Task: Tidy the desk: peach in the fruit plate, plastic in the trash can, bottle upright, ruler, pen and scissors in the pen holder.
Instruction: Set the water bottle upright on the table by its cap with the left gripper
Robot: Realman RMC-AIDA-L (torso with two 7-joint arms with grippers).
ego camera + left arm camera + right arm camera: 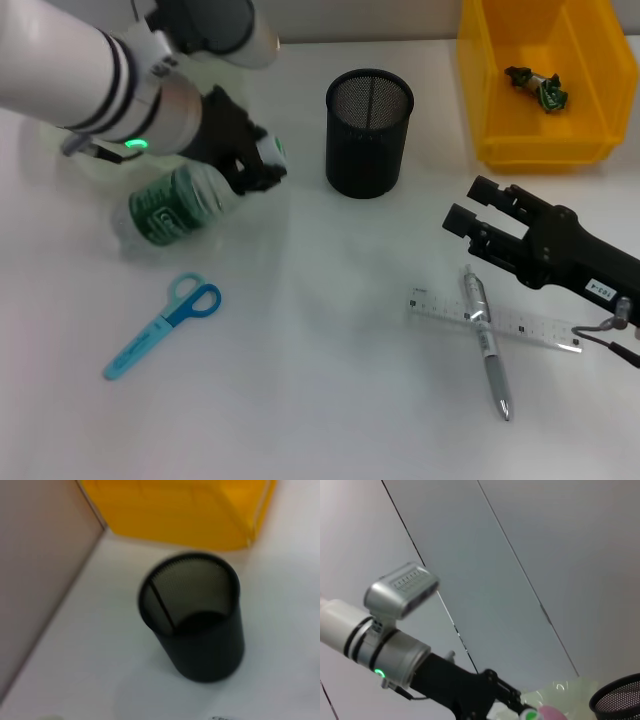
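Peach (551, 713) in right wrist view only, left gripper (262, 160) at bottle (175, 205)

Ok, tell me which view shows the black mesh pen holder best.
The left wrist view: the black mesh pen holder stands whole near the middle of the frame, its open mouth and inside visible. The head view shows the whole cup upright but smaller. The right wrist view catches only part of its rim at the frame edge.
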